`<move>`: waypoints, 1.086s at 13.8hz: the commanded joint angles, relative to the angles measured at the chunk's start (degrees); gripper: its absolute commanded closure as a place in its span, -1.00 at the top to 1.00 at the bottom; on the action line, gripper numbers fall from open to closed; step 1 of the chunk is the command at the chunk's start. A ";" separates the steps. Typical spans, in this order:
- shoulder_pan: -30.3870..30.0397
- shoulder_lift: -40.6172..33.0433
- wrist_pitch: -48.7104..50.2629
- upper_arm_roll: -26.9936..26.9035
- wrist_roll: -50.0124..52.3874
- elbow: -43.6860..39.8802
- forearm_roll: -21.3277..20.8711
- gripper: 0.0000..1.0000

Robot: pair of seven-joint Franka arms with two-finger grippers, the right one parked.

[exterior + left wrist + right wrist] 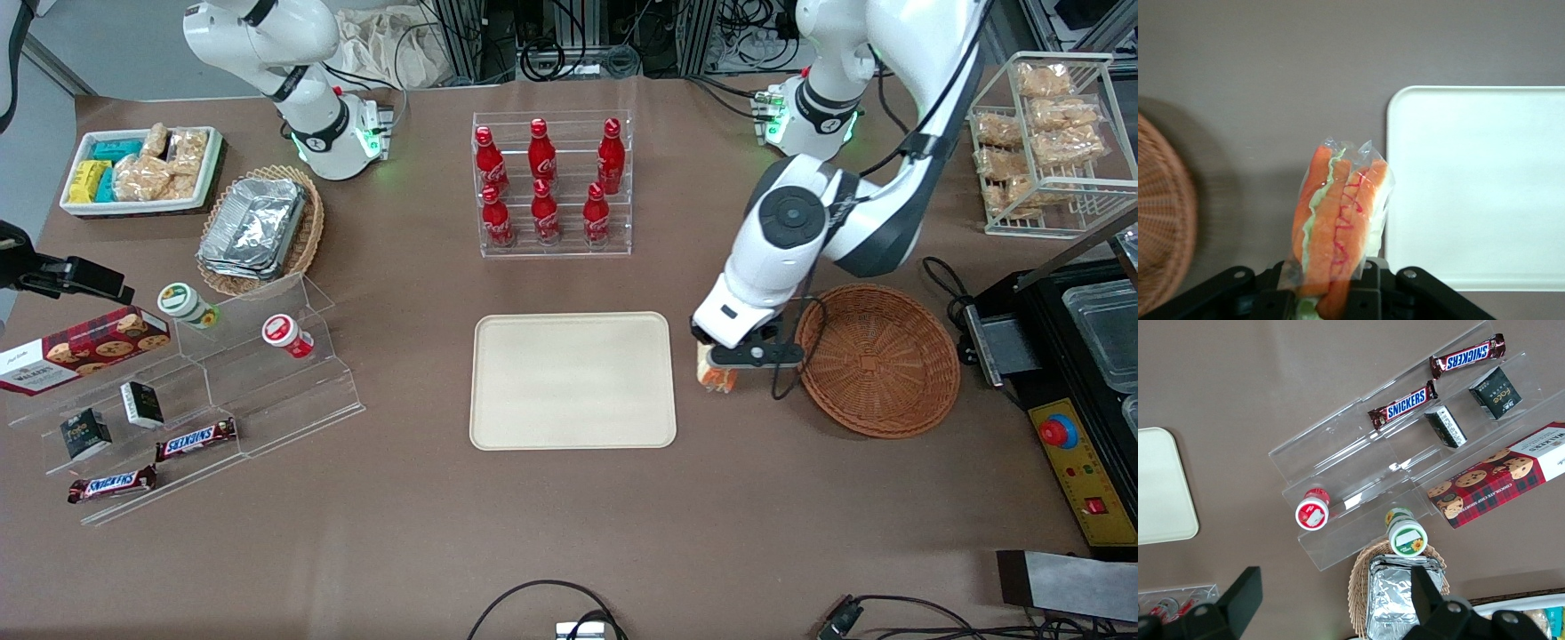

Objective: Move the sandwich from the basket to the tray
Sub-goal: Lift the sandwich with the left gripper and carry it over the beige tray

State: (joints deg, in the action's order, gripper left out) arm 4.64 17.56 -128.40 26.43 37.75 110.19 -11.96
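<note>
A: What lies either side of the gripper?
B: The tray's rounded edge just beside it, bare brown table beneath, the wicker basket close by toward the working arm's end.
A: And its hold?
B: Fingers clamp the wrapped sandwich, lifted; its base is hidden between them.

The hand holds the sandwich above the counter, between the tray and the basket, just beside the tray's edge.
</note>
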 commanded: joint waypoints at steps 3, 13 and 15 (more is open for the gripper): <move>4.67 7.65 2.01 -0.15 7.59 -7.79 -4.56 -0.50; 10.22 18.99 1.92 -0.32 13.39 -16.40 -10.80 -0.49; 10.83 20.49 1.92 -0.32 13.84 -17.38 -11.68 -0.49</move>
State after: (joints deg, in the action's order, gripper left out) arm 13.91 35.17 -128.07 26.44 49.84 96.78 -21.71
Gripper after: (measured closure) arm 0.740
